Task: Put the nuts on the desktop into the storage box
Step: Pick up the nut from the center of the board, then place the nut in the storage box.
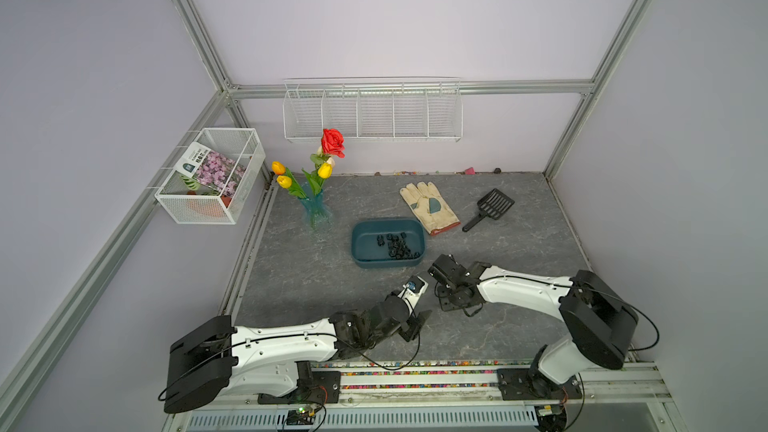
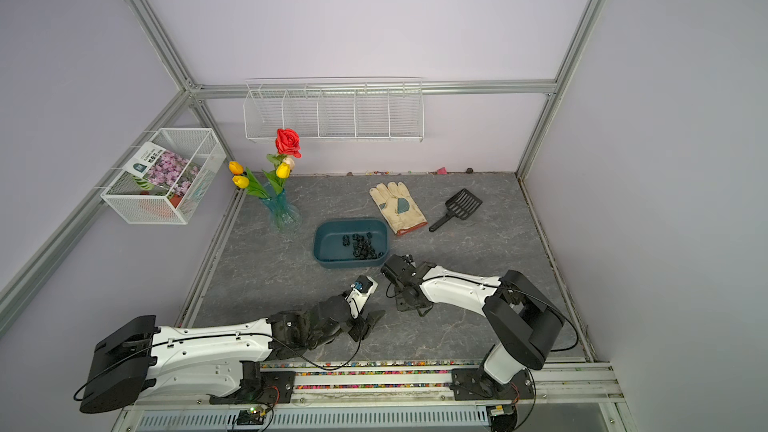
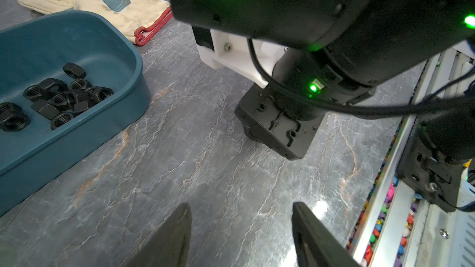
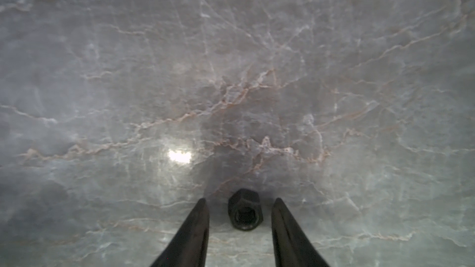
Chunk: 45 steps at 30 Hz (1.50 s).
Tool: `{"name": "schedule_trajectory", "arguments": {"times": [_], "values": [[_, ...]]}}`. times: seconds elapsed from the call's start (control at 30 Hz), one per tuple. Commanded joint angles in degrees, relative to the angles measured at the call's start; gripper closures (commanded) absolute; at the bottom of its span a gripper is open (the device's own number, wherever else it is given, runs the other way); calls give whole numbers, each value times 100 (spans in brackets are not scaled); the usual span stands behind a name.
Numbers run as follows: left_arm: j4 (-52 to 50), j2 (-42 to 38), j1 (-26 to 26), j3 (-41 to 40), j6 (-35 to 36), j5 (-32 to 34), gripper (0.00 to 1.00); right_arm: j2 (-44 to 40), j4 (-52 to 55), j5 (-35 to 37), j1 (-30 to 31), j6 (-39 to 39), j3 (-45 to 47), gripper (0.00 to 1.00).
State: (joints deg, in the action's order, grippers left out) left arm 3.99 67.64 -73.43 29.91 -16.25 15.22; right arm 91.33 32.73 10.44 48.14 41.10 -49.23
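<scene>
— Holding anything?
— No. Bottom centre, my right gripper stands partly open astride one nut on the desktop, not touching it.
— Left?
— My left gripper gapes empty. The other nuts lie in the storage box, mid-frame.

the right wrist view is soft all over: the desk veins smear, the right claw fingers are cut off by the picture's edge, and the nut between them shows no clear thread. in both top views the right claw points down under its own wrist, hiding its fingertips, and the nuts piled in the storage box are too small to count. in the left wrist view the storage box and the left claw fingers run off the edge.
</scene>
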Motion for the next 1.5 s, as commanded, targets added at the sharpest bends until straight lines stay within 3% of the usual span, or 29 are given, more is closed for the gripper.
{"name": "schedule_trajectory", "arguments": {"times": [0.0,0.47,0.77,1.03,1.27,1.47], "values": [[1,70,-22,172,-45,43,35,121,-33,-33,20,73,93,60],[23,78,-18,161,-54,25,35,34,-18,-6,20,109,162,82],[187,-73,-22,33,-103,162,35,9,220,84,13,-57,-233,84],[276,-396,8,-49,121,733,35,-108,649,126,-193,-516,-1134,84],[431,-617,750,-121,476,280,35,320,893,-51,-366,-973,-2344,84],[518,-833,1514,-184,726,-67,35,1227,1067,-289,-451,-1311,-3622,84]]}}
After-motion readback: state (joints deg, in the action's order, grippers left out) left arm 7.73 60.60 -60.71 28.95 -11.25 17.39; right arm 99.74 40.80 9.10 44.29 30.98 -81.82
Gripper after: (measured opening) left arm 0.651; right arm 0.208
